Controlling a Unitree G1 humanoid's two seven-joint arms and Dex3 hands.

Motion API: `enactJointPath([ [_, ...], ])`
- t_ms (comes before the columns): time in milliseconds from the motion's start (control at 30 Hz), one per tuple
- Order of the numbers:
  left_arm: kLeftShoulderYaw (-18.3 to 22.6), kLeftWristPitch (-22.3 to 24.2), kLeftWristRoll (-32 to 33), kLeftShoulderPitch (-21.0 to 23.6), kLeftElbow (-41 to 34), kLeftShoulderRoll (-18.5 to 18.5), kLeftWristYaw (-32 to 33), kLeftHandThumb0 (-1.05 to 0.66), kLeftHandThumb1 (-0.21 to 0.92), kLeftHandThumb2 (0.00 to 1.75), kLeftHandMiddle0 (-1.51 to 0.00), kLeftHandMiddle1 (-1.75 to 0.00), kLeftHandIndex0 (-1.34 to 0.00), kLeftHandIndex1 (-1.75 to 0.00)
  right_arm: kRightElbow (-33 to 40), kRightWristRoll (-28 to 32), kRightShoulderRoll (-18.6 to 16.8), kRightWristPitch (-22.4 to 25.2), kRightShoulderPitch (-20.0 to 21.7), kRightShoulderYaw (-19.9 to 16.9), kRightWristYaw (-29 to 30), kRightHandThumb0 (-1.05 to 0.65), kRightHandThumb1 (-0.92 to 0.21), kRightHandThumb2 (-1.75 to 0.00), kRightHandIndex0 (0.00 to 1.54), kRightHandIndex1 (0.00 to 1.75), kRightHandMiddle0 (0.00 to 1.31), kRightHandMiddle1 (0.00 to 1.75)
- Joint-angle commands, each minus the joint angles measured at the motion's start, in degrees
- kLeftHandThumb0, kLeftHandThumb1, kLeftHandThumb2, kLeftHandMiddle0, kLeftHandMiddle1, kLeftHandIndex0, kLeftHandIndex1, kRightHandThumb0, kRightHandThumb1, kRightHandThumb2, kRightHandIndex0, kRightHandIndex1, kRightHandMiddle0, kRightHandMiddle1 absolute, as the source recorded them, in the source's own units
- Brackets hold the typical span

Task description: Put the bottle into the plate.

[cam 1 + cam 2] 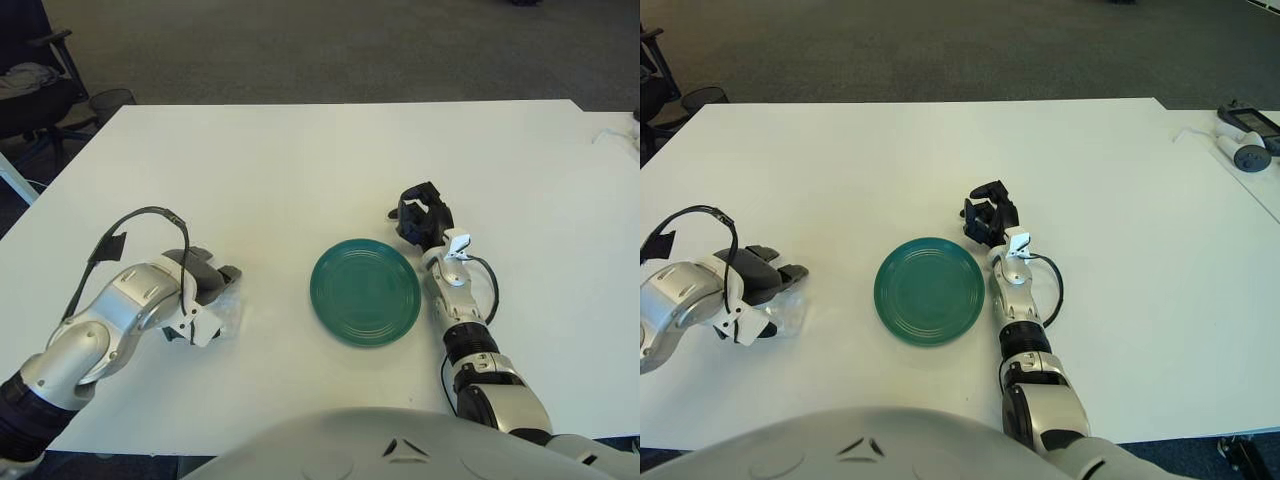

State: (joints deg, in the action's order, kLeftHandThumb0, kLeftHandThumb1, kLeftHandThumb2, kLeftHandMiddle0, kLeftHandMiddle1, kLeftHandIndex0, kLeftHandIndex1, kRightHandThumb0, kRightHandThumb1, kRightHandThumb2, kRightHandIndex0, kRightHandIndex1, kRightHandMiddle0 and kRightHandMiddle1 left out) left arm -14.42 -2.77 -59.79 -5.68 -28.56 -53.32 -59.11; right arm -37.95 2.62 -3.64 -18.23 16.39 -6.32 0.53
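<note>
The bottle [228, 305] is not yet grasped by the left hand [205, 290], fingers spread open over it on the desk [300, 160]; closing the fingers on the bottle is called for next; the right hand [422, 215], fingers curled and holding nothing, shows just right of the plate.

A white table [300, 160] stands on grey carpet [330, 50], an office chair [35, 85] beside its far-left corner.
</note>
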Motion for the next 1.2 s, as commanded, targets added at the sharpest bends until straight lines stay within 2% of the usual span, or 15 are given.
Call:
enactJointPath([
  [0, -2.17, -0.72, -2.65, -1.9, 4.65, 1.15, 2.7, -1.05, 0.92, 0.87, -0.31, -0.26, 0.0, -0.02, -2.47, 0.57, 0.16, 5.31, -4.69, -0.2, 0.0, -0.01, -0.59, -0.9, 0.51, 1.47, 0.31, 1.73],
  [133, -1.97, -1.17, -3.43, -2.84, 5.9, 1.1, 5.75, -1.04, 0.92, 0.81, -0.21, -0.64, 0.0, -0.1, -1.71, 0.7, 0.29, 6.03, -4.95, -0.15, -0.26, -0.01, -0.59, -0.9, 0.5, 1.47, 0.31, 1.73],
  [333, -2.08, -2.25, -4.08, -3.94, 8.37, 0.95, 10.6, -1.01, 0.92, 0.75, -0.18, -0.86, 0.0, -0.19, -0.5, 0.82, 0.5, 6.81, -5.46, -0.21, -0.58, -0.01, -0.59, -0.89, 0.5, 1.47, 0.31, 1.73],
  [433, -2.46, -2.54, -4.58, -4.49, 10.03, 1.16, 13.46, -0.99, 0.92, 0.7, -0.14, -1.11, 0.0, -0.35, -0.09, 0.86, 0.57, 7.08, -5.66, -0.23, -0.69, -0.01, -0.59, -0.89, 0.5, 1.47, 0.31, 1.73],
  [567, -2.82, -2.73, -5.09, -5.0, 11.3, 1.27, 16.16, -0.97, 0.92, 0.67, -0.14, -1.31, 0.0, -0.5, 0.37, 0.91, 0.66, 7.35, -5.85, -0.28, -0.84, -0.01, -0.59, -0.89, 0.5, 1.47, 0.31, 1.73],
  [667, -3.05, -3.26, -5.21, -5.13, 12.63, 1.23, 18.93, -0.95, 0.92, 0.63, -0.16, -1.45, 0.0, -0.74, 0.6, 0.94, 0.72, 7.5, -5.97, -0.3, -0.92, -0.01, -0.59, -0.89, 0.5, 1.47, 0.31, 1.73],
  [733, -3.32, -4.55, -4.82, -4.24, 15.21, 1.48, 22.99, -0.89, 0.92, 0.53, -0.21, -1.55, 0.0, -1.04, 0.8, 0.98, 0.77, 7.62, -6.06, -0.32, -0.99, -0.01, -0.59, -0.89, 0.5, 1.47, 0.31, 1.73],
  [800, -3.49, -5.46, -4.32, -3.41, 17.21, 1.78, 25.99, -0.85, 0.92, 0.47, -0.24, -1.6, 0.0, -1.21, 0.92, 0.99, 0.79, 7.72, -6.11, -0.31, -1.0, -0.01, -0.6, -0.89, 0.5, 1.47, 0.31, 1.73],
  [833, -2.79, -6.81, -2.35, -2.62, 20.14, 3.31, 31.57, -0.81, 0.92, 0.42, -0.27, -1.64, 0.0, -1.34, 0.97, 0.99, 0.78, 7.77, -6.13, -0.31, -1.0, -0.01, -0.6, -0.89, 0.5, 1.47, 0.31, 1.73],
  [867, -2.31, -7.78, -0.91, -2.05, 22.24, 4.47, 35.72, -0.73, 0.87, 0.49, -0.33, -1.66, -0.08, -1.4, 1.08, 1.02, 0.83, 7.82, -6.19, -0.33, -1.05, -0.01, -0.6, -0.89, 0.5, 1.47, 0.31, 1.73],
  [933, 0.29, -11.09, 3.1, -2.62, 25.41, 7.32, 48.37, -0.55, 0.66, 0.81, -0.55, -1.71, -0.31, -1.6, 1.23, 1.05, 0.89, 7.9, -6.28, -0.34, -1.12, -0.01, -0.6, -0.89, 0.5, 1.47, 0.31, 1.73],
  [1067, 2.19, -14.19, 4.97, -3.35, 27.9, 9.77, 62.25, -0.47, 0.47, 1.1, -0.82, -1.74, -0.48, -1.71, 1.26, 1.14, 1.04, 8.03, -6.2, -0.43, -1.23, -0.01, -0.6, -0.89, 0.5, 1.47, 0.31, 1.73],
  [1167, 2.53, -15.92, 4.44, -3.09, 29.99, 11.12, 71.14, -0.45, 0.41, 1.19, -0.95, -1.74, -0.53, -1.73, 1.03, 1.16, 1.08, 7.98, -6.07, -0.49, -1.26, -0.01, -0.6, -0.89, 0.5, 1.47, 0.31, 1.73],
])
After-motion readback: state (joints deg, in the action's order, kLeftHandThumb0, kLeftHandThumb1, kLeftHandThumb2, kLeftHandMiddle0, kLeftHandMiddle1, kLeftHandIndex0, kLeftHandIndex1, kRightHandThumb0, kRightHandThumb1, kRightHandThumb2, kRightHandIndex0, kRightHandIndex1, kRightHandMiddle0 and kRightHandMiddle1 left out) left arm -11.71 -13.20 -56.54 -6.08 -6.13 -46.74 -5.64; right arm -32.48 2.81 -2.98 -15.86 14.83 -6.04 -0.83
